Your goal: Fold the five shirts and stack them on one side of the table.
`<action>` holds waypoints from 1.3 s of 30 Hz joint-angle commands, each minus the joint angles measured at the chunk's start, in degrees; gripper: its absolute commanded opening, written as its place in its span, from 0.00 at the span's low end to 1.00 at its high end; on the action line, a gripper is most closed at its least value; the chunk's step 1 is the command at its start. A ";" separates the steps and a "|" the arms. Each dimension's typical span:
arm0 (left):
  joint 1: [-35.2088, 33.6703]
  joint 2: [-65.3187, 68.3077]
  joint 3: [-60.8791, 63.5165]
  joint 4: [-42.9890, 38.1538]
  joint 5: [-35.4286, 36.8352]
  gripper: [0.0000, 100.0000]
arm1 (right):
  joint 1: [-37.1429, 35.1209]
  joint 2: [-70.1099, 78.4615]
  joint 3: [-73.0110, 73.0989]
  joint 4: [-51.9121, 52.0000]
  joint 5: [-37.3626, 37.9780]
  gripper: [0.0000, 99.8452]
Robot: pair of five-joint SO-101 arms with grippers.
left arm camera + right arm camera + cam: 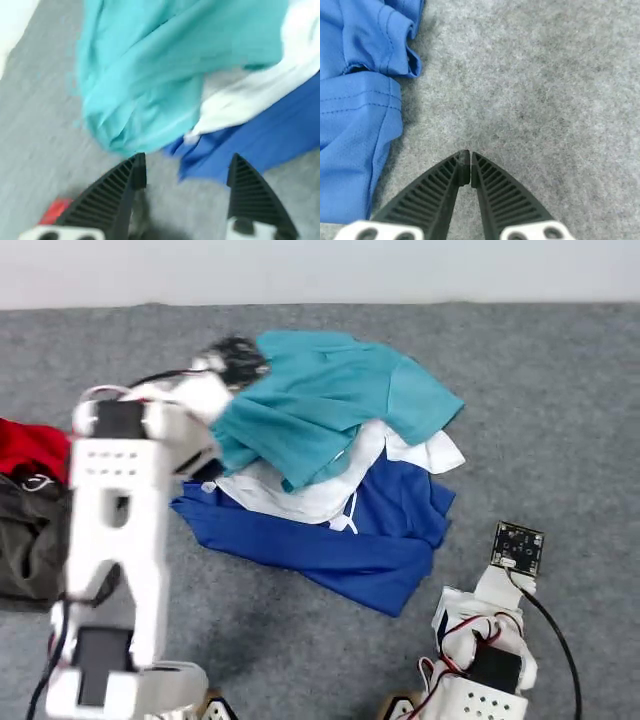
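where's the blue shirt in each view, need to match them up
High view: blue shirt mid-table, bottom of the pile.
Left wrist view: blue shirt just past the open left gripper, under the white shirt.
Right wrist view: blue shirt beside the shut right gripper.
Shared landmark: grey table cover.

We can read no text, number or sign anywhere. The dark garment (25,540), well apart from the left gripper (186,172) and back beside that arm's base, carries a small white mark too small to make out. The black board (518,546) on the right arm's wrist, behind the right gripper (470,167), shows pale specks, nothing legible.
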 commanded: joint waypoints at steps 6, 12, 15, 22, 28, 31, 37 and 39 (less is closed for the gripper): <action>9.14 14.68 -0.48 -12.13 0.79 0.26 | -0.04 -1.01 0.79 0.22 0.44 0.01; 10.64 24.88 -1.36 -22.51 0.79 0.26 | -0.04 -1.01 0.79 0.22 0.44 0.01; 10.29 31.21 -4.88 -24.62 0.97 0.26 | -0.04 -1.01 0.79 0.22 0.44 0.01; 9.93 42.81 -20.53 -16.35 11.96 0.19 | -0.04 -1.01 0.79 0.22 0.44 0.01; 9.58 45.36 -34.24 -2.29 11.25 0.00 | -0.04 -1.01 0.79 0.22 0.44 0.01; 8.97 43.87 -41.27 4.66 11.87 0.00 | -0.04 -1.01 0.79 0.22 0.44 0.01; 7.65 37.27 -56.48 13.19 16.53 0.00 | -0.04 -1.01 0.79 0.22 0.44 0.01; 6.77 35.08 -61.14 15.03 18.46 0.00 | -0.04 -1.01 0.79 0.22 0.44 0.01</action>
